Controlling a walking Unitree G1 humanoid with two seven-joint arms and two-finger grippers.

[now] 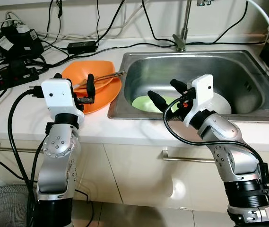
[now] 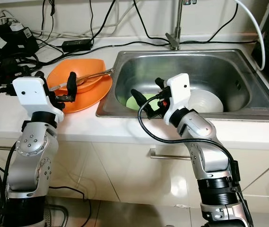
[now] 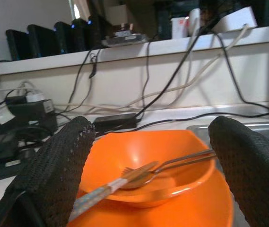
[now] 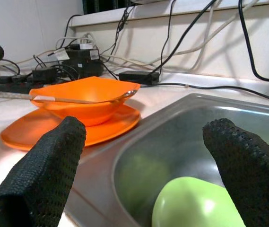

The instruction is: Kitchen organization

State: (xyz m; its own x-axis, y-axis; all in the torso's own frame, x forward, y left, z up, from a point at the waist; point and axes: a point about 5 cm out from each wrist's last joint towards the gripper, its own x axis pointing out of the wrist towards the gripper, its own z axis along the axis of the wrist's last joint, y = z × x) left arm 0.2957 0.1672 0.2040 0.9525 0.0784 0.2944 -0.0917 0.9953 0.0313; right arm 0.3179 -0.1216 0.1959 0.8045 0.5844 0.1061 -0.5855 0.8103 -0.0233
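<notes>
The left gripper (image 1: 75,87), fingers wide, faced the orange bowl (image 1: 94,78) just ahead, its fork (image 3: 125,179) lying crosswise; the right gripper (image 1: 168,97), also wide and empty, hung over the sink (image 1: 229,59).

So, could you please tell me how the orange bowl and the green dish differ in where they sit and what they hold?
The orange bowl rests on an orange plate on the counter, while the green dish lies inside the steel sink. The orange bowl holds cutlery laid across it; nothing can be made out in the green dish. The left gripper is open before the orange bowl, the right gripper open over the green dish. Both are glossy.
</notes>
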